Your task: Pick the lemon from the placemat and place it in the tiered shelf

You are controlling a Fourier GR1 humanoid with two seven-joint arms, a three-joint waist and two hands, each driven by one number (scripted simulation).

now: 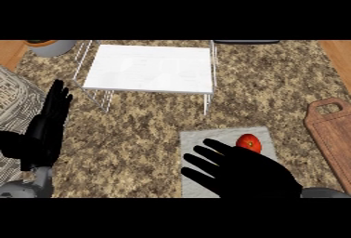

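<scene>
A small red-orange round fruit (249, 142) lies on a grey placemat (198, 139) at the lower middle-right of the counter; it looks more like a tomato than a lemon. My right hand (250, 174) is open over the placemat, fingers spread, its upper edge just below and left of the fruit, partly hiding the mat. The white tiered shelf (151, 68) on thin wire legs stands at the back centre. Resting at the left edge, my left hand (48, 125) is open with fingers up.
A wooden cutting board (332, 135) lies along the right edge. A grey bowl (53, 46) sits at the back left. A dark object (245, 42) shows at the back edge. A pale woven surface (14, 100) lies at the far left.
</scene>
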